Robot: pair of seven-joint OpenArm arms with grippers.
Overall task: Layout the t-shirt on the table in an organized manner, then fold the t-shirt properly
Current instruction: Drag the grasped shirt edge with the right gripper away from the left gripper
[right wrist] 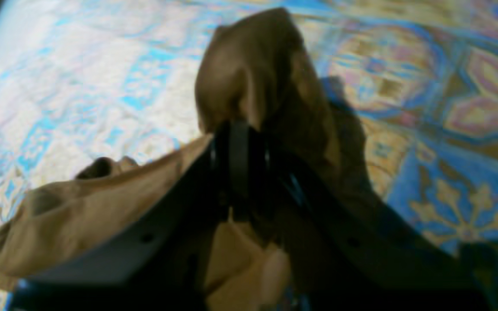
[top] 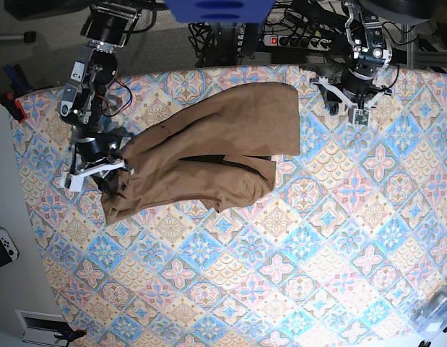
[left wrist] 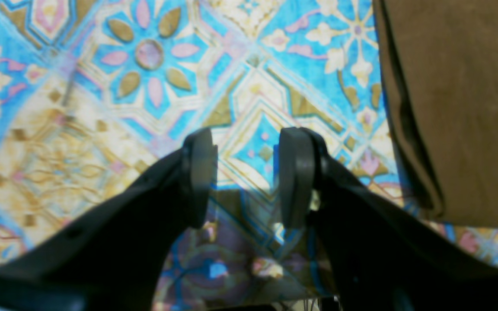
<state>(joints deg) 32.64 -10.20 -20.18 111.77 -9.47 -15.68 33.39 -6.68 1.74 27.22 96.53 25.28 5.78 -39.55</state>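
Note:
The tan-brown t-shirt [top: 209, 144] lies crumpled and partly doubled over on the left half of the patterned table [top: 295, 275]. My right gripper [top: 111, 172] is at the shirt's left end, shut on a bunch of its cloth. In the right wrist view that gripper [right wrist: 238, 129] pinches a raised fold of the t-shirt [right wrist: 262, 65] above the table [right wrist: 80, 86]. My left gripper [top: 346, 101] hovers near the far edge, just right of the shirt's right side. In the left wrist view the left gripper [left wrist: 249, 172] stands open over bare table [left wrist: 145, 86], with the t-shirt [left wrist: 461, 108] off to its right.
A power strip with cables [top: 295, 40] lies behind the table's far edge. A white controller [top: 3, 246] sits on the floor at the left. A clear plastic container [top: 436, 314] stands at the near right corner. Patterned cloth covers the table's near half.

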